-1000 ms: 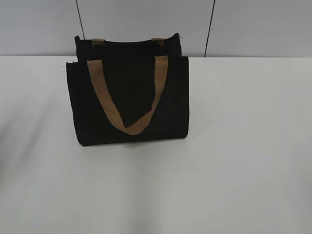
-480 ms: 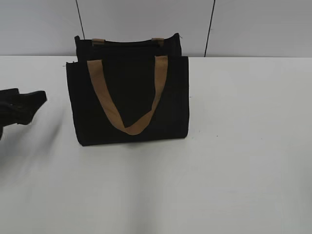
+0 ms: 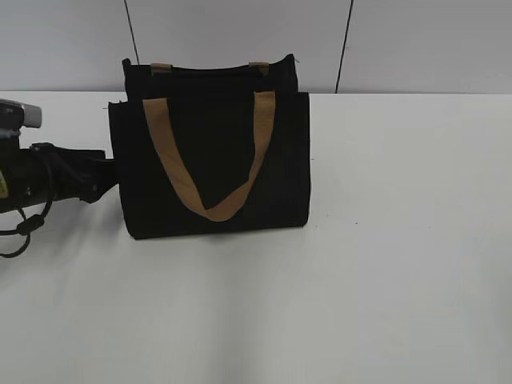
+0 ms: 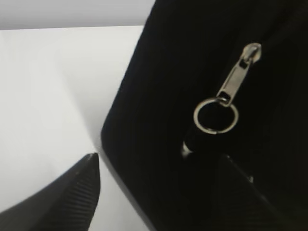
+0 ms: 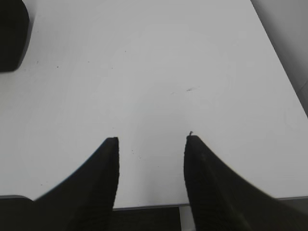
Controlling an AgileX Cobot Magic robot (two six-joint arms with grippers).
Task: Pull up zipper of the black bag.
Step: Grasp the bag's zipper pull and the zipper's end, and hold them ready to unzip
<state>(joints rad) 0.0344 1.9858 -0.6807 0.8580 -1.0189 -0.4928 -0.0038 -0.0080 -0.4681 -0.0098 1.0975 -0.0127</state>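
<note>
Black boxy fabric bag (image 3: 210, 152) with tan webbing handles stands mid-bench, the left gripper (image 3: 100, 178) at its left end. Only the left wrist view shows the silvery zipper pull and ring (image 4: 230, 94), between widely parted fingers; closing early could pinch cloth. Right gripper (image 5: 150, 166) gapes, empty, over white bench (image 5: 154, 72).

1. The black bag (image 3: 212, 164) stands upright near the back of the table (image 3: 384, 280); the wall is just behind it.
2. The left gripper (image 4: 154, 166) is at the bag's left end, with spread fingers (image 4: 79, 192); the zipper (image 4: 231, 89) tab hangs exposed just above them.
3. The table before and right of the bag is free.
</note>
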